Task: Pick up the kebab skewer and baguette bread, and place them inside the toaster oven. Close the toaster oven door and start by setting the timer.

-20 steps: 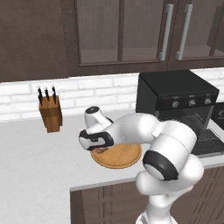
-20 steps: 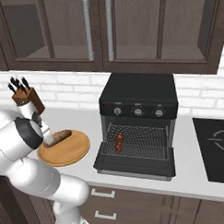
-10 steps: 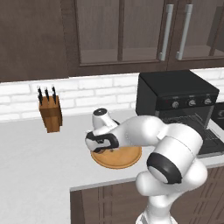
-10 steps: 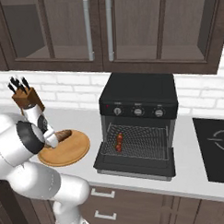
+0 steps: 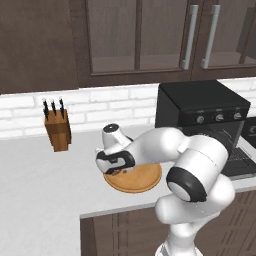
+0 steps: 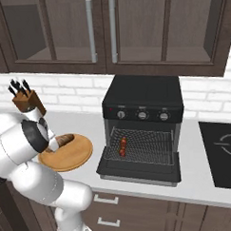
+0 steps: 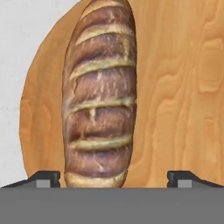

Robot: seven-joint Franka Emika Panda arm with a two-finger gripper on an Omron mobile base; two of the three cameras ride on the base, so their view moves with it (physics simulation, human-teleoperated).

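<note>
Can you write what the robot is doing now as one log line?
gripper: open, over baguette bread | bread: on wooden plate | kebab skewer: in toaster oven | door: open

The arm's hand hangs low over the left edge of a round wooden plate lying on the pale bench; the fingers are mostly hidden under the hand. To the fingers' left, well apart near the brick wall, stands a wooden knife block. To their right sits the black toaster oven, its toaster oven door folded down.
</note>
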